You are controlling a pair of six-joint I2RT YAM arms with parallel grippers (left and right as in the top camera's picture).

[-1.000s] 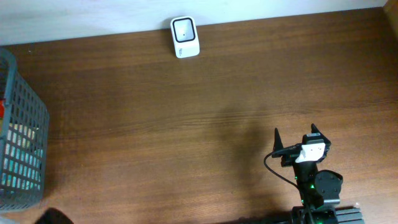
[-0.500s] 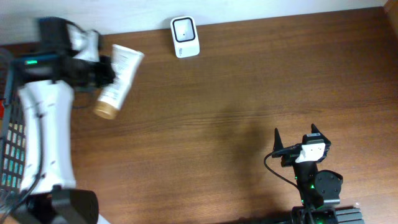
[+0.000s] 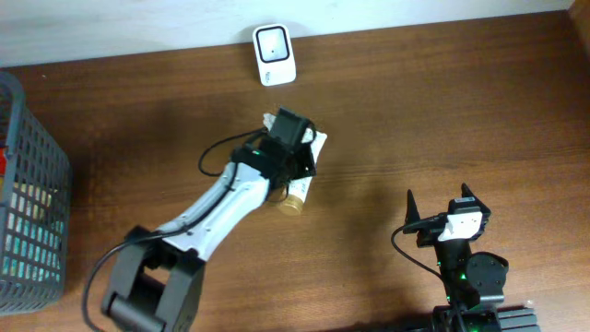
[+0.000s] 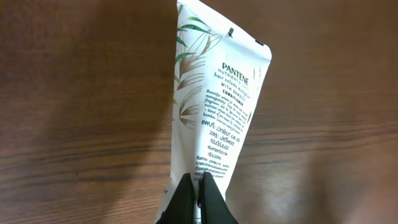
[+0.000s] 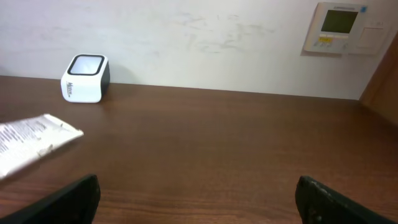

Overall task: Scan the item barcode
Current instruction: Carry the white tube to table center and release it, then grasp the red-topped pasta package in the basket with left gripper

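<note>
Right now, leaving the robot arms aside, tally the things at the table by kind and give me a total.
Conditioner tube: 1
Barcode scanner: 1
Mesh basket: 1
Total: 3, not counting what lies inside the basket, which is too hidden to tally.

Brown wooden table (image 3: 415,111) — white scanner (image 3: 275,54) at back, mesh basket (image 3: 41,184) left.

Soft, even light fell on the table (image 3: 479,111), with one faint shadow patch toward 3 o'clock. Print on the tube (image 4: 217,124) was sharp, the wood darkening at 10 o'clock. The wall (image 5: 186,37) glowed bright; on the right gripper (image 5: 196,190), fingers (image 5: 62,202) were dark and blurred at 7 and 5 o'clock.
</note>
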